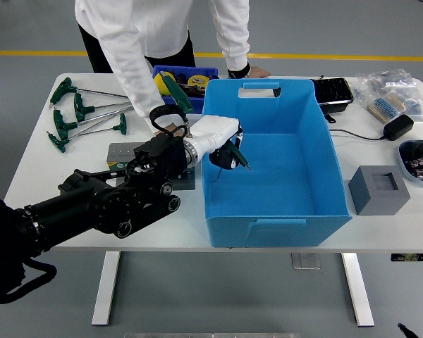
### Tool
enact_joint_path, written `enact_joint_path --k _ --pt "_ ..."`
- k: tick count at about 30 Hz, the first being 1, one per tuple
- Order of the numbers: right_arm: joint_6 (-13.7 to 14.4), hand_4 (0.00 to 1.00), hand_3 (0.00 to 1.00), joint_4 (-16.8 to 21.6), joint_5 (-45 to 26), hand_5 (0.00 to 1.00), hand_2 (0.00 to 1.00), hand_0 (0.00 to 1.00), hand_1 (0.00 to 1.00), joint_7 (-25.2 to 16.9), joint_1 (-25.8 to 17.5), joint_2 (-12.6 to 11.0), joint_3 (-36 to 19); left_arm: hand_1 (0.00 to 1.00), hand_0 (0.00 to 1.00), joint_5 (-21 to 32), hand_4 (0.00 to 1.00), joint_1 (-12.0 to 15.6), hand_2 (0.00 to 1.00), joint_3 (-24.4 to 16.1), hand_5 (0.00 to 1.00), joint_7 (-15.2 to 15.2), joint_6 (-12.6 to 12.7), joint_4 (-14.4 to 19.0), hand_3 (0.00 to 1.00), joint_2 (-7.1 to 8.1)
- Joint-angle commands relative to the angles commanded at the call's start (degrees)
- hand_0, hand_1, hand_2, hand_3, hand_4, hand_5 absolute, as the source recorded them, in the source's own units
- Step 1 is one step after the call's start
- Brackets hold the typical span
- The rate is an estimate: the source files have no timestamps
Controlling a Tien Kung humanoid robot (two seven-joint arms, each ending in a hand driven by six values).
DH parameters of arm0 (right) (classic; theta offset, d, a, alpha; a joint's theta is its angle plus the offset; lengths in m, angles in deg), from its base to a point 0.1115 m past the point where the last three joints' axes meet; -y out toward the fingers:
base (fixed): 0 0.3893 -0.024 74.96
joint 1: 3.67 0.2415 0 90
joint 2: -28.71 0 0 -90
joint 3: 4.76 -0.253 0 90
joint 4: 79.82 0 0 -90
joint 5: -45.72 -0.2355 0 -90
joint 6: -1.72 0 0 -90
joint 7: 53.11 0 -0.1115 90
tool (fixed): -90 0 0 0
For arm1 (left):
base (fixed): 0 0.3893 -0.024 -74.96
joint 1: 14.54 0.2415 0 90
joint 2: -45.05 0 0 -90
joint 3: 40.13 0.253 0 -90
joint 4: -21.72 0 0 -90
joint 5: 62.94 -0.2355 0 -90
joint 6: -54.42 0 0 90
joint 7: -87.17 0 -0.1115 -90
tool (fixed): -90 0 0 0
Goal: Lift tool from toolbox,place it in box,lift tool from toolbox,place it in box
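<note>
My left arm is reaching in from the lower left, its left hand (224, 144) hanging over the near-left wall of the blue box (324, 184); the fingers are curling around a green-handled tool (238, 152), gripping it just inside that wall, above the box floor; beyond my wrist the small blue toolbox (175, 76) is sitting with more tools in it; a person's hand (170, 127) is resting on the table just behind my forearm; left of me, green T-handle keys (81, 116) are lying apart.
</note>
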Motion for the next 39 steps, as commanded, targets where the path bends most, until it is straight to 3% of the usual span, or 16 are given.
enact_joint_path --k 5,6,11,12,17,18,29,35,36,39 --pt "0.00 0.809 0.561 -0.01 0.04 0.749 0.712 0.648 0.637 -0.06 -0.14 0.00 -0.07 0.562 0.473 -0.26 0.998 0.56 0.715 0.34 0.524 -1.54 -3.57 -0.39 0.685 0.00" --pt "0.00 0.808 0.561 -0.02 0.19 0.749 0.711 0.647 0.637 -0.04 -0.17 0.00 -0.08 0.651 0.563 0.04 0.998 0.84 0.825 0.32 0.563 -2.31 -3.75 0.33 0.752 0.00" --pt "-0.01 0.808 0.561 -0.04 0.53 0.749 0.711 0.647 0.637 0.06 -0.24 0.01 -0.22 0.651 0.563 1.37 0.998 1.63 0.825 0.12 0.563 -5.38 -2.25 3.53 0.752 0.00" --pt "-0.01 0.807 0.561 -0.04 0.56 0.749 0.710 0.647 0.636 0.07 -0.26 0.02 -0.24 0.681 0.585 1.57 0.998 1.70 0.888 0.09 0.593 -5.74 -2.05 4.05 0.790 0.00" --pt "0.00 0.807 0.561 -0.05 0.27 0.749 0.710 0.647 0.636 -0.05 -0.27 0.01 -0.06 0.681 0.585 0.94 0.998 2.04 0.888 -0.63 0.593 -7.11 -2.15 8.55 0.790 0.00" --pt "0.03 0.807 0.561 -0.08 -0.10 0.749 0.710 0.647 0.636 -0.17 -0.31 0.01 0.05 0.674 0.578 -0.20 0.998 2.15 0.878 -1.61 0.608 -7.59 -1.40 10.45 0.791 0.00" --pt "0.06 0.807 0.561 -0.19 -0.68 0.748 0.709 0.647 0.635 -0.39 -0.75 0.01 0.22 0.646 0.552 -4.31 0.998 1.69 0.826 -7.25 0.607 -9.18 2.42 17.49 0.765 0.00" --pt "0.07 0.807 0.561 -0.28 -0.15 0.750 0.709 0.648 0.633 -0.16 -1.04 0.14 -0.13 0.637 0.542 -5.41 0.998 1.84 0.808 -9.13 0.602 -8.76 1.88 20.42 0.750 0.00" --pt "0.06 0.807 0.561 -0.31 -0.17 0.749 0.709 0.648 0.634 -0.15 -1.12 0.16 -0.13 0.617 0.529 -5.99 0.998 2.10 0.762 -9.70 0.598 -8.18 1.28 21.46 0.730 0.00" --pt "0.09 0.807 0.561 -0.39 -0.68 0.749 0.709 0.648 0.634 -0.27 -1.39 0.27 0.04 0.617 0.529 -7.42 0.998 3.40 0.762 -11.51 0.598 -6.70 0.53 23.99 0.730 0.00"
